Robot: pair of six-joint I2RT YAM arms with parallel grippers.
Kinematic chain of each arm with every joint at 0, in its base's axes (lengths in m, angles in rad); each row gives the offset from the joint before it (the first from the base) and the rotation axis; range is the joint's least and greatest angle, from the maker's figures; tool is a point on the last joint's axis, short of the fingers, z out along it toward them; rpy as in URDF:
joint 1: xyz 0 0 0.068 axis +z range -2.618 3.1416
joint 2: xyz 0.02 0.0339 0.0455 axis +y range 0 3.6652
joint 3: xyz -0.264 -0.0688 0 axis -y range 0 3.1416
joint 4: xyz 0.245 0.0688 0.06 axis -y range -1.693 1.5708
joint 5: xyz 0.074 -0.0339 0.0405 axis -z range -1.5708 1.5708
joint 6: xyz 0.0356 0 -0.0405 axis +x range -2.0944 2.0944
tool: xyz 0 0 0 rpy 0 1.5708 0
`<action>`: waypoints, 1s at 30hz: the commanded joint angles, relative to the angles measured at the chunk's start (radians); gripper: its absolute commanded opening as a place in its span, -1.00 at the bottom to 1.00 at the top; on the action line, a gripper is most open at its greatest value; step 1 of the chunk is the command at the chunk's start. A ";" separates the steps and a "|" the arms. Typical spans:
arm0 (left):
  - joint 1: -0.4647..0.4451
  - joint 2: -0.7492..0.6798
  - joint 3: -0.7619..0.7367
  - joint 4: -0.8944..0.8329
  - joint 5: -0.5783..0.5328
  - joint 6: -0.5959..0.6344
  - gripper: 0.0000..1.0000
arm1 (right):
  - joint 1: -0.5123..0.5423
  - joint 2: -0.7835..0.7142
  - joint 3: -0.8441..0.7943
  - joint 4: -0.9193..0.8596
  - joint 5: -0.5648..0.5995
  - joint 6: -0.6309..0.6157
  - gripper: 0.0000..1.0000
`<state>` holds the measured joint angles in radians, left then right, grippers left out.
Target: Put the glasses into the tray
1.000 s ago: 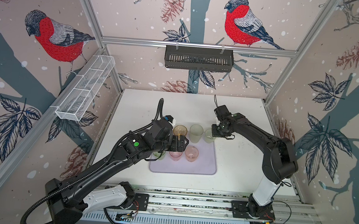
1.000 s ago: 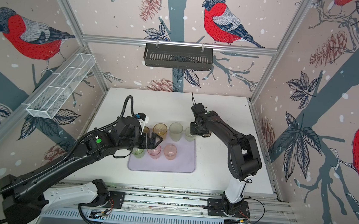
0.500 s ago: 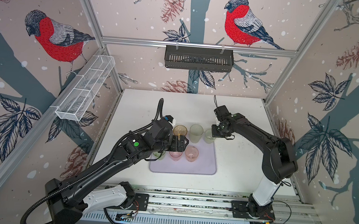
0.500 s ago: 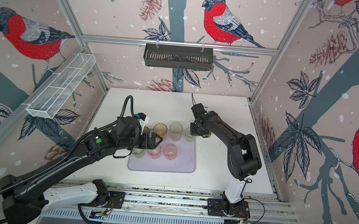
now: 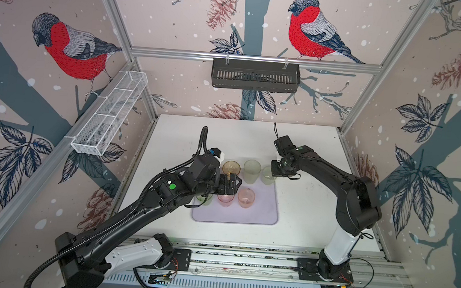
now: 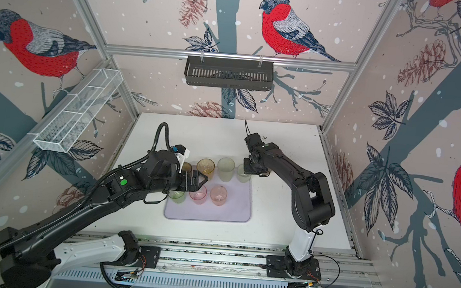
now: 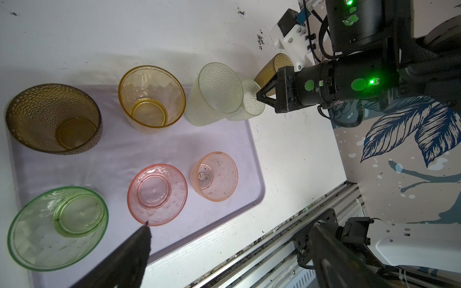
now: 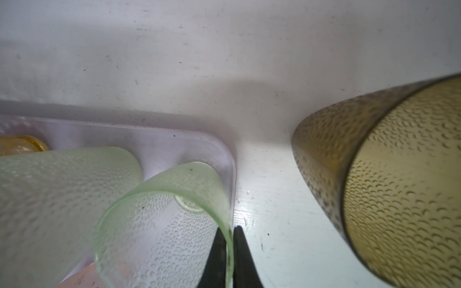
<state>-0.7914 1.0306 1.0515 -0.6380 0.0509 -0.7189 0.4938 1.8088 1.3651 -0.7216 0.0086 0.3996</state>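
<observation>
1. The thin, bumpy wall of the small pale green glass (image 8: 162, 224) is being pinched at its rim by the right gripper (image 8: 229, 230). Its two black fingers are being pressed close together, one inside the glass and one outside.
2. This glass is being seen in the rounded far right corner of the smooth, flat lilac tray (image 5: 263, 213), just beside the tall pale green glass (image 5: 251, 171).
3. The left gripper (image 5: 233, 184) is being held wide open above the tray's left part, and nothing is being gripped by it.
4. Also being carried by the tray are a dimpled brown glass (image 7: 53, 119), an amber glass (image 7: 152, 99) with flat sides, a wide green glass (image 7: 57, 227) and two pink glasses (image 7: 157, 194). All are round and see-through.
5. A second brown glass (image 8: 399, 187), dotted with small bumps, is being seen on the white table (image 5: 303, 208), outside the tray and near the right gripper.
</observation>
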 commanded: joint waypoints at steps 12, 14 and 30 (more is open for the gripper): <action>-0.002 -0.004 0.006 -0.005 -0.014 -0.013 0.97 | 0.009 -0.006 0.007 -0.002 0.016 0.009 -0.60; -0.002 -0.006 0.004 -0.007 -0.016 -0.013 0.96 | 0.010 -0.009 0.009 -0.002 0.017 0.010 -0.54; -0.002 0.000 0.002 0.003 -0.006 -0.011 0.96 | 0.013 -0.073 0.015 -0.029 0.051 0.022 -0.06</action>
<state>-0.7914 1.0290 1.0515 -0.6403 0.0505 -0.7296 0.5030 1.7538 1.3724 -0.7269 0.0345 0.4156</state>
